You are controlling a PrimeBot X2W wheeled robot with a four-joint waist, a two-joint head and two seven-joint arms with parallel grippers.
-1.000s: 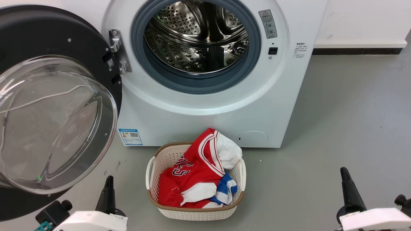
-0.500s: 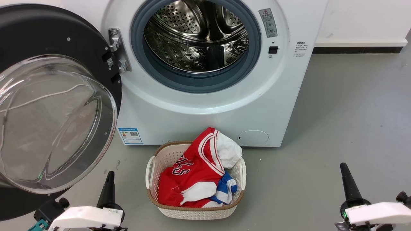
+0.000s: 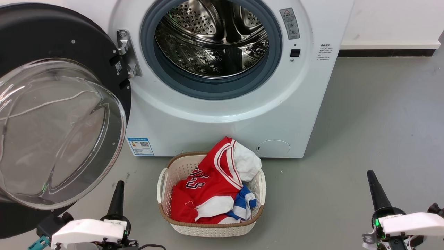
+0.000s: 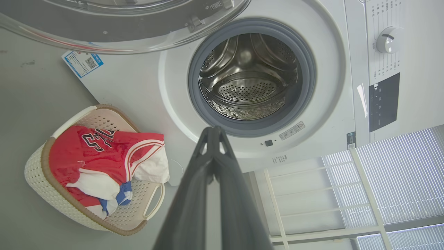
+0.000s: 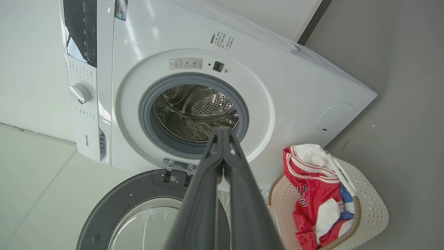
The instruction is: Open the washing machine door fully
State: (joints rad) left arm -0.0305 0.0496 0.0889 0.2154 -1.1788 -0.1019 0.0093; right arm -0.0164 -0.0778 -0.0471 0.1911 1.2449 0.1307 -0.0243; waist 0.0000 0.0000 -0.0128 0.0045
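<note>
The door point(image 3: 52, 38) hangs swung out on its hinge point(image 3: 126, 52) at the left of the machine point(image 3: 215, 118). Its inner face is turned towards the head camera and its glass bowl point(image 3: 59, 132) bulges forward. The drum point(image 3: 211, 38) stands fully uncovered.

Both jaws are pressed narrow and empty. In the left wrist view the fingers point(image 4: 199, 180) meet at their tips with nothing between them, and in the right wrist view the fingers point(image 5: 204, 187) do too.

The door lies ahead and to the left of the left jaws. The door's lower rim sits near that finger point(image 3: 117, 201) in the head view, though they are apart. The right jaws, with their finger point(image 3: 377, 194) low at the right, are well apart from the door. The basket point(image 3: 211, 231) of clothes point(image 3: 208, 187) sits between the two arms on the floor point(image 3: 364, 121).

The hinge axis runs upright, so any further opening would mean pushing the door's free left edge back towards the wall. The left arm is the nearer one for that. The door looks wide open already, but whether it has reached its stop cannot be told from here
</note>
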